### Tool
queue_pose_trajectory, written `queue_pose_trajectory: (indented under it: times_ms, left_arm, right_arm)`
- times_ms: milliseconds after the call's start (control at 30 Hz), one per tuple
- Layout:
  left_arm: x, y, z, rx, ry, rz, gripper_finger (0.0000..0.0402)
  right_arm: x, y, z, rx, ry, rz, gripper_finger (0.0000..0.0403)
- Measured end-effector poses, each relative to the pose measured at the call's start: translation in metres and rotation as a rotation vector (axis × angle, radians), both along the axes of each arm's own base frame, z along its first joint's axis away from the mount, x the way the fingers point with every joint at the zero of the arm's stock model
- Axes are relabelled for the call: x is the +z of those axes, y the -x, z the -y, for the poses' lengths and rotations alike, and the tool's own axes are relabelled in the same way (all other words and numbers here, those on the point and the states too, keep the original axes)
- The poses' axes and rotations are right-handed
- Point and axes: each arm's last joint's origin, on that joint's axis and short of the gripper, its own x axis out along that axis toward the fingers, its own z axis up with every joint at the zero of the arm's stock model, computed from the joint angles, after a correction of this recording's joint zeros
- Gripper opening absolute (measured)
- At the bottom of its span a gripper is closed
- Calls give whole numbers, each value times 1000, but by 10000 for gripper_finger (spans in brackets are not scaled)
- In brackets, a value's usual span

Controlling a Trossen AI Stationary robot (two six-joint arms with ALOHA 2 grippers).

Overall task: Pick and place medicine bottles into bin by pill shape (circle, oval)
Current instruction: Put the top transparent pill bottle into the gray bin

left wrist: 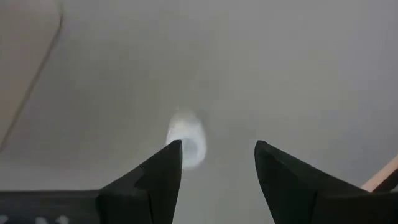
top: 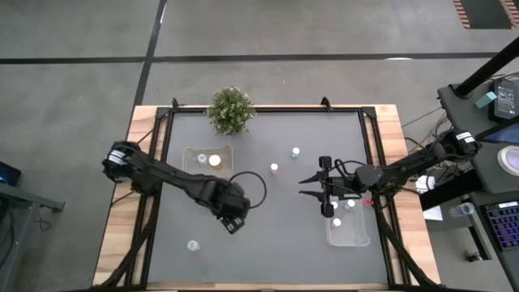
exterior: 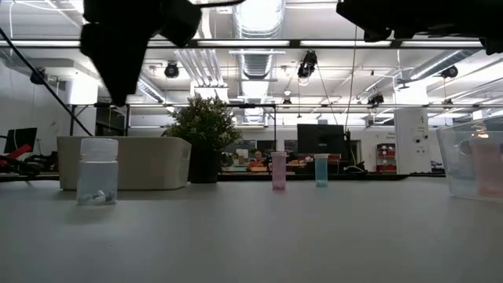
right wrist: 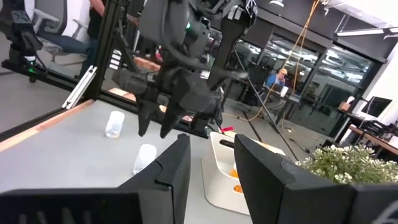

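Observation:
My left gripper (top: 234, 221) is open and points down, well above a small clear white-capped bottle (exterior: 98, 170) that stands upright on the grey table. In the left wrist view the bottle (left wrist: 186, 138) shows below, beside one fingertip. My right gripper (top: 304, 186) is open and empty, held level at the table's right-middle. A pink bottle (top: 274, 169) and a teal bottle (top: 295, 152) stand upright at the centre back. Another bottle (top: 193, 245) stands near the front left.
A beige bin (top: 208, 160) at the back left holds bottles, one of them orange. A clear bin (top: 349, 231) at the front right holds bottles too. A potted plant (top: 230, 109) stands at the far edge. Black frame rails run along the table's sides.

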Motion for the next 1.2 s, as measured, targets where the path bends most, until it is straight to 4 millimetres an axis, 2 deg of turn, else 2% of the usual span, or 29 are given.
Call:
queue_pose_trajectory:
  times_ms: [367,700,867,1200]
  left_arm:
    - [-5,1,0,68,14,-70,187]
    - [-16,5,0,71,5,-99,256]
    - [-30,5,0,92,13,-87,257]
    - [-42,7,0,92,15,-84,257]
  right_arm:
    - [0,0,0,-1,11,4,114]
    - [0,0,0,-1,12,3,114]
    - [-1,0,0,-1,16,-14,114]
    - [-1,0,0,-1,16,-15,114]
